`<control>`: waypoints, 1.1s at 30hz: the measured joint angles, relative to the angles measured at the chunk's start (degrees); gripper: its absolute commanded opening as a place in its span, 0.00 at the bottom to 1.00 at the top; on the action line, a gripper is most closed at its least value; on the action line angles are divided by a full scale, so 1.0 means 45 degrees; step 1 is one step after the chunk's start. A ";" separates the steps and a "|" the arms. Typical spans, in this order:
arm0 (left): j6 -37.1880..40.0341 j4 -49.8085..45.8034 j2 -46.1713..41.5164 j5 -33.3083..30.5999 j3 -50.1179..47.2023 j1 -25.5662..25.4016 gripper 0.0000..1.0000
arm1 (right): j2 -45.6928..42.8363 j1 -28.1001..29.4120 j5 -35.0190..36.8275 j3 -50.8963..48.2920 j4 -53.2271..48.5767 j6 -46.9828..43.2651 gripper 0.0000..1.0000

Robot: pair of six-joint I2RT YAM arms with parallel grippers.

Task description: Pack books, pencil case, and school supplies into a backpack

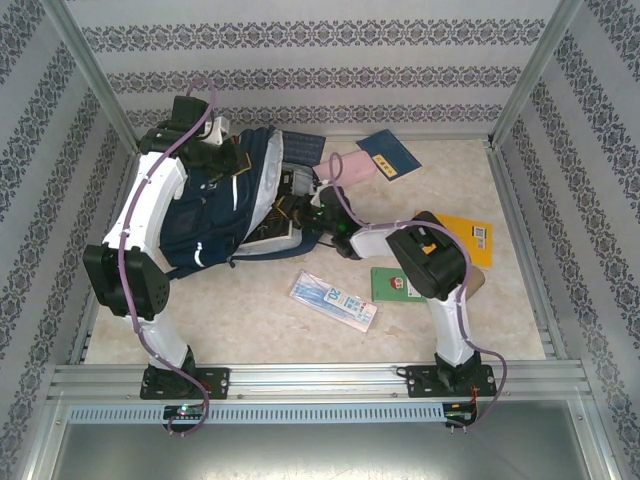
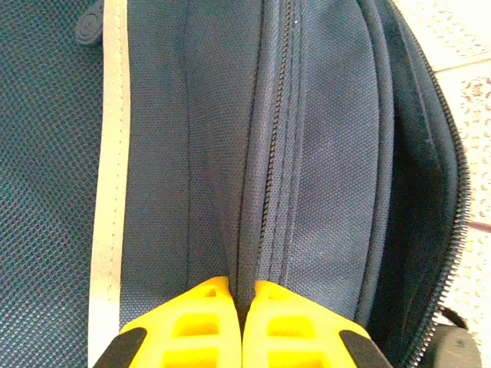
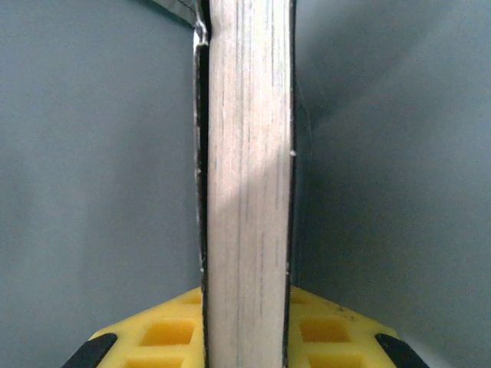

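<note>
Your left jaws are pinched tight, their ribbed yellow fingers (image 2: 192, 326) gripping a fold of the backpack (image 2: 322, 153), coarse navy weave beside a stitched seam and a pale grey strip. Your right jaws clamp a book (image 3: 249, 153) by its pale, finely lined page block, dark covers on either side and smooth grey lining around it. The soft, slumped backpack lies in the far left corner of the tabletop (image 1: 250, 320). By the far edge sit the rounded pink pencil case (image 1: 345, 166) and a dark blue book (image 1: 392, 155). The yellow-orange book (image 1: 465, 228) lies toward the right edge. Mid-tabletop are the small green book (image 1: 388, 285) and the glossy pale packet (image 1: 333, 300).
</note>
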 measured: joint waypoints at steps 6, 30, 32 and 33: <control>-0.0491 0.0194 0.0000 0.0665 0.0000 0.0000 0.00 | 0.1797 0.0680 0.0763 0.2356 -0.0019 0.0015 0.00; -0.0826 0.0729 -0.0340 0.1350 -0.0563 0.0170 0.00 | 0.3400 0.1812 0.1651 0.5804 -0.3633 -0.1462 0.98; -0.0680 0.0835 -0.0452 0.1370 -0.0699 0.0238 0.00 | 0.2725 0.1739 0.1651 0.5294 -0.3764 -0.1666 0.98; -0.0593 0.0869 -0.0510 0.1360 -0.0767 0.0296 0.00 | 0.2380 0.1685 0.1656 0.5027 -0.3886 -0.1749 0.98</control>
